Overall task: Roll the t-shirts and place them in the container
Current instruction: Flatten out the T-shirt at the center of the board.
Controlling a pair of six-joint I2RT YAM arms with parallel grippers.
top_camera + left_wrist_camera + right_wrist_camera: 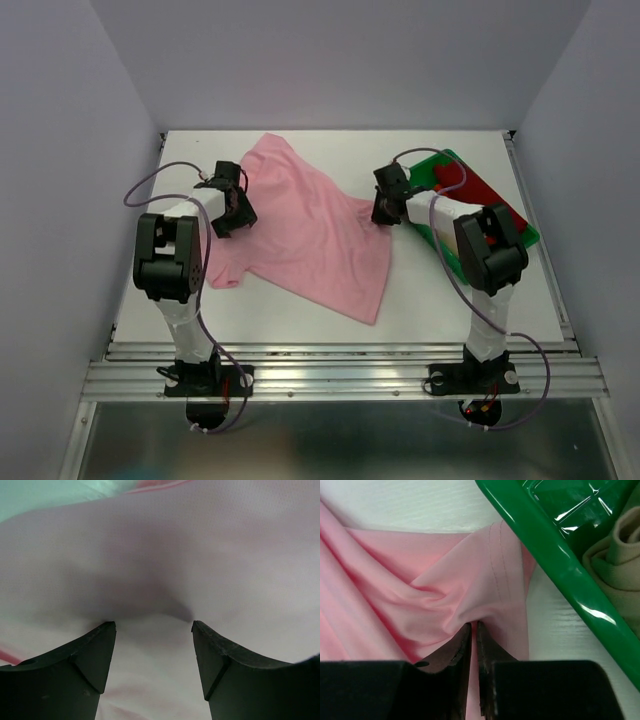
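While both arms reached out over the smooth white table (300,310), a pink t-shirt (310,235) lay unrolled across its middle. The soft, matte knit was spread at a slant, with one short sleeve hanging toward the left arm and a lower corner pointing at the near edge. Loose creases ran through its right side, and a double line of stitching marked the hem there. Beside it, on the right half of the table, sat a green tray (450,157), a rectangle of glossy hard plastic set at an angle, its raised rim catching the light. Inside it a dark red shirt (480,190) lay stretched along its length, and the right wrist view showed a beige shirt (620,555) bunched in thick, rounded folds against the tray's inner wall. The pink hem reached right up to the tray's outer rim, though whether the two touched could not be told. The right gripper (474,627) was clenched on a gathered fold of the pink t-shirt near that hem, with cloth puckering out from between its dark fingers. The left gripper (153,625) stood wide apart over the shirt's left side, its blunt black tips down at the cloth and nothing pinched between them.
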